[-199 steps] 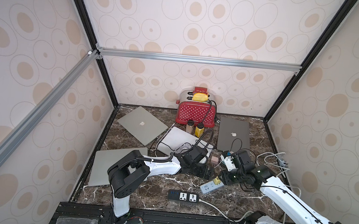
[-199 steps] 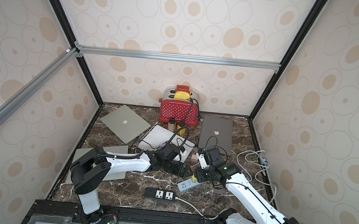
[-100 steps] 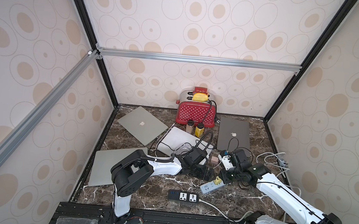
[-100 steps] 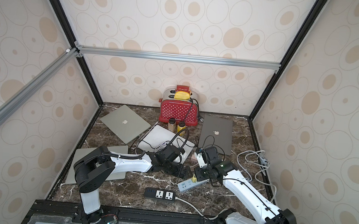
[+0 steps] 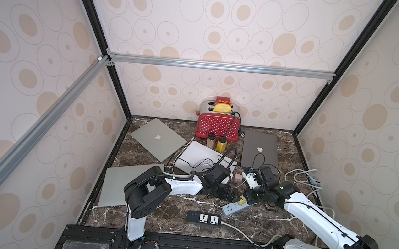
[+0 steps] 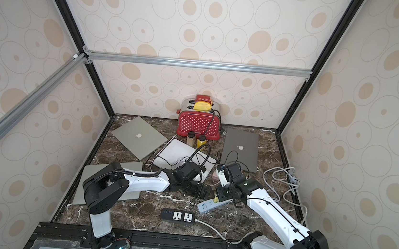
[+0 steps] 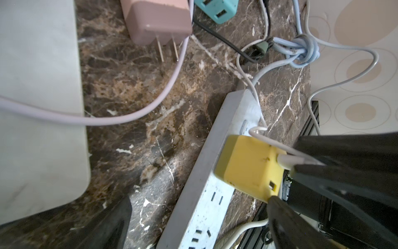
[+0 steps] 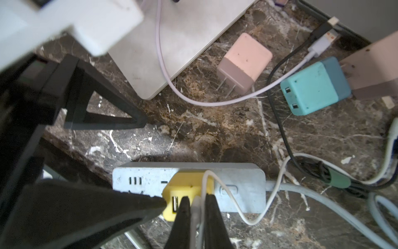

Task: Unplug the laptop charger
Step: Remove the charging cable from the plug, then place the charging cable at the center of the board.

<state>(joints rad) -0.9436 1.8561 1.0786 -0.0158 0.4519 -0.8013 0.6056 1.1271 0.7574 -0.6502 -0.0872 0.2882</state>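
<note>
Table (image 5: pixel 266 219), dark marble, carries everything we log. Four shut laptops lie on it: silver laptop (image 5: pixel 158 138) far left, dark laptop (image 5: pixel 260 149) far right, white laptop (image 5: pixel 200 155) in the middle, grey laptop (image 5: pixel 115 184) near left, partly hidden by the left arm (image 5: pixel 182 185). That arm reaches right across the middle. The right arm (image 5: pixel 310 210) comes in from near right, and we see both meet around centre.

Toaster (image 5: pixel 218 128), red, stands against the far wall. Black strip (image 5: pixel 204 218) lies near centre. Grey strip (image 5: pixel 231 208) lies just far and right of it, angled, between the two claws.

Left gripper (image 7: pixel 199 200): we mark it spread wide, straddling the grey strip, holding nothing. One fingertip (image 8: pixel 150 204) looks to touch the side of the yellow charger (image 8: pixel 183 189).

Right gripper (image 8: pixel 197 200): we mark it closed to a narrow gap, pinching the cable plug (image 7: pixel 290 160).

Yellow charger is the task item. It sits plugged into the grey strip about mid-length, a bit right of table centre.

Pink charger (image 8: pixel 243 64) lies loose on the marble, prongs bare, just beside the white laptop's corner and far of the grey strip. Teal charger (image 8: pixel 312 86) is near it.

Cable plug, white, sits in the yellow charger's port between the right fingers.
</note>
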